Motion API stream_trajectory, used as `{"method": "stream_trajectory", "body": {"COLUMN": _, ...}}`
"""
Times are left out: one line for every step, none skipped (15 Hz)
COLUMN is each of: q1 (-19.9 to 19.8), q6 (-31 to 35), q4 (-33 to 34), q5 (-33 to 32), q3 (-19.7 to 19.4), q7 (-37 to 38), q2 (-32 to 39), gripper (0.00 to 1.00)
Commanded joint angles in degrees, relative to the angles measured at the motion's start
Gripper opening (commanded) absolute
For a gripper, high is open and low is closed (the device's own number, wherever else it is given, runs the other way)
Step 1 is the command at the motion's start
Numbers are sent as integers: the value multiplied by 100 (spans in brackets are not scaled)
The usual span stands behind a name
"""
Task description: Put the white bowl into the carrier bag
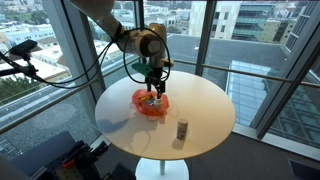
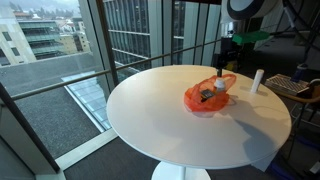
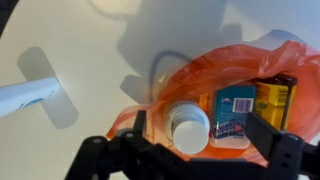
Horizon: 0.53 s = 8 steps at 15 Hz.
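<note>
The orange carrier bag [image 1: 144, 108] [image 2: 196, 103] [image 3: 240, 62] lies open on the round white table [image 1: 200, 105] [image 2: 170, 120]. In the wrist view a small round white bowl [image 3: 188, 126] sits inside the bag, next to a blue box [image 3: 236, 108] and a yellow item [image 3: 276, 98]. My gripper [image 1: 153, 90] [image 2: 222, 78] [image 3: 203, 137] hovers just above the bag. It is open, with its fingers spread either side of the bowl and the blue box, and holds nothing.
A small white bottle [image 1: 182, 130] [image 2: 257, 81] [image 3: 25, 93] stands on the table beside the bag. Glass walls and railings surround the table. Camera gear and cables stand off the table's edge [image 1: 20, 55].
</note>
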Motion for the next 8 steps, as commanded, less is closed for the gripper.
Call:
{"method": "stream_trajectory", "body": {"q1": -107, "q6": -425, "q4": -518, "q5": -172, "q3": 101, "q7": -345, "q2": -716, "gripper": 100}}
{"method": "stream_trajectory", "body": {"q1": -102, "q6": -488, "q4": -645, "q5": -247, "q3": 89, "q7": -381, "q2": -869, "gripper": 100}}
{"method": "stream_trajectory", "body": {"q1": -102, "q6": -551, "q4": -753, "q5": -318, "q3": 83, "q7": -393, "q2": -1008, "gripper": 100}}
{"method": "stream_trajectory", "body": {"q1": -108, "q6": -615, "q4": -874, "q5": -404, "q3": 79, "q7": -380, "q2": -1157, "gripper": 100}}
{"method": "stream_trajectory", "body": {"q1": -125, "q6": -655, "q4": -1006, "q5": -464, "q3": 77, "q7": -369, "q2": -1313, "gripper": 100}}
{"method": "stream_trajectory", "body": {"q1": -142, "q6": -655, "q4": -1146, "q5": -525, "q3": 75, "q7": -342, "q2": -1472, "gripper": 100}}
{"method": "stream_trajectory", "body": {"q1": -162, "q6": -659, "q4": -1266, "q5": -584, "q3": 77, "q7": -333, "q2": -1612, "gripper": 100}}
{"method": "stream_trajectory", "body": {"q1": -192, "q6": -651, "q4": -1403, "q5": -621, "q3": 82, "q7": -356, "q2": -1775, "gripper": 100}}
